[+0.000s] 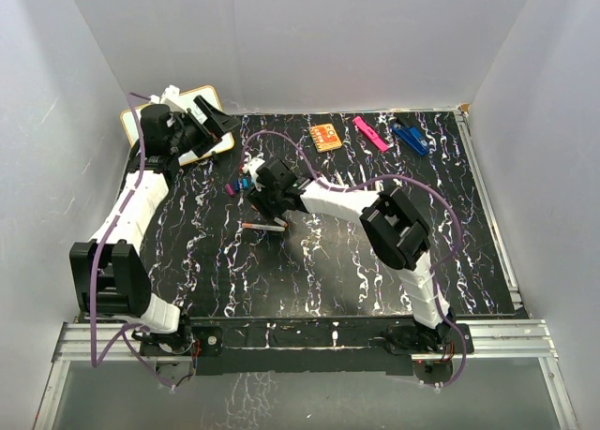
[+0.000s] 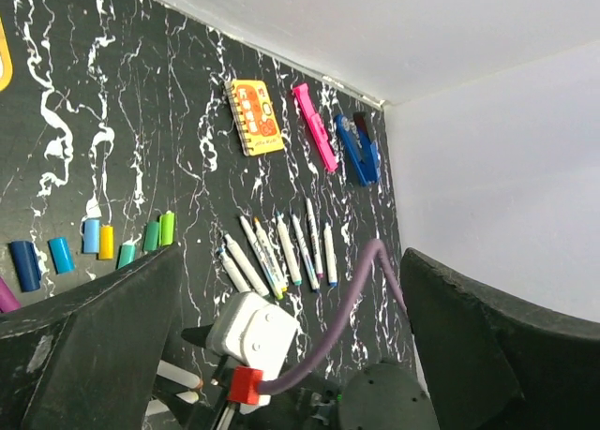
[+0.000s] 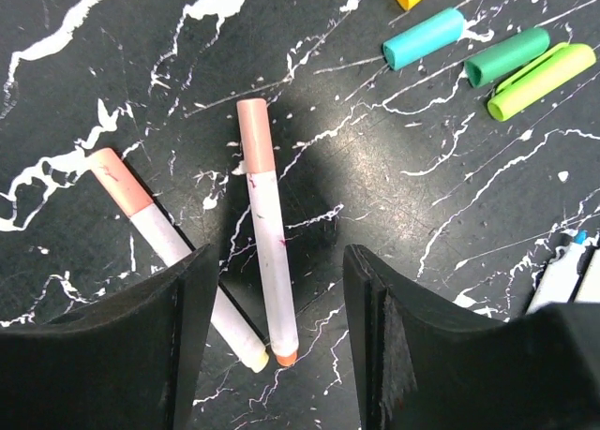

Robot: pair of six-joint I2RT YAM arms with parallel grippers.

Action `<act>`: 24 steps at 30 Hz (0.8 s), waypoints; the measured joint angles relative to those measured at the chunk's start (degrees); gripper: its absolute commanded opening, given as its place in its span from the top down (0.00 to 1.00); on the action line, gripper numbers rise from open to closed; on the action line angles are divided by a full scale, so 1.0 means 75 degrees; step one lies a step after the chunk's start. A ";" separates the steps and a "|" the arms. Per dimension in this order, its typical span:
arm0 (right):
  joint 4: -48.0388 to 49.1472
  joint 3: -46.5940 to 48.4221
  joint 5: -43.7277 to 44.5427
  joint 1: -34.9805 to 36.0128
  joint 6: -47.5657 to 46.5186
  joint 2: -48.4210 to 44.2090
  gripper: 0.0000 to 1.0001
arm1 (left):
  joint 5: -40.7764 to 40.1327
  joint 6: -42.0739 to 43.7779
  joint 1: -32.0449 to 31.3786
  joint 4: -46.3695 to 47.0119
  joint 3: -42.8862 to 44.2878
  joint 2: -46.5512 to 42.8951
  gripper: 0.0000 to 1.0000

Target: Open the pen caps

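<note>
Two pale-barrelled pens (image 3: 267, 224), salmon caps (image 3: 255, 135) on, lying side by side on the black marbled surface (image 3: 112, 65). In the top view they sit left of the notebook (image 1: 325, 136) and nearer the arm bases.

Right tool (image 3: 277, 266): jaws half open, nothing gripped, low over these two pens. One pen lies in the gap, clear of both fingers. The other runs behind one finger (image 3: 141, 346), and contact cannot be told.

Eight loose caps (image 2: 106, 242), in a row on the surface, magenta and dark blue through yellow to lime. They lie left of the notebook, near the capped pens.

One row of uncapped pens (image 2: 281, 252), closer to the notebook than the loose caps are.

One pink bar (image 2: 314, 126) and one blue clip (image 2: 359, 149), just right of the notebook, in that order.

Left tool (image 1: 214, 123): jaws wide apart, empty, raised over a yellow-rimmed white board (image 1: 208, 97) well to the left of the notebook.
</note>
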 measured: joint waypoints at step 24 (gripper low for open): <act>-0.0187 0.0073 0.0160 -0.0044 -0.0149 0.0370 0.85 | -0.0023 -0.0248 0.0137 0.0181 -0.0166 -0.0213 0.02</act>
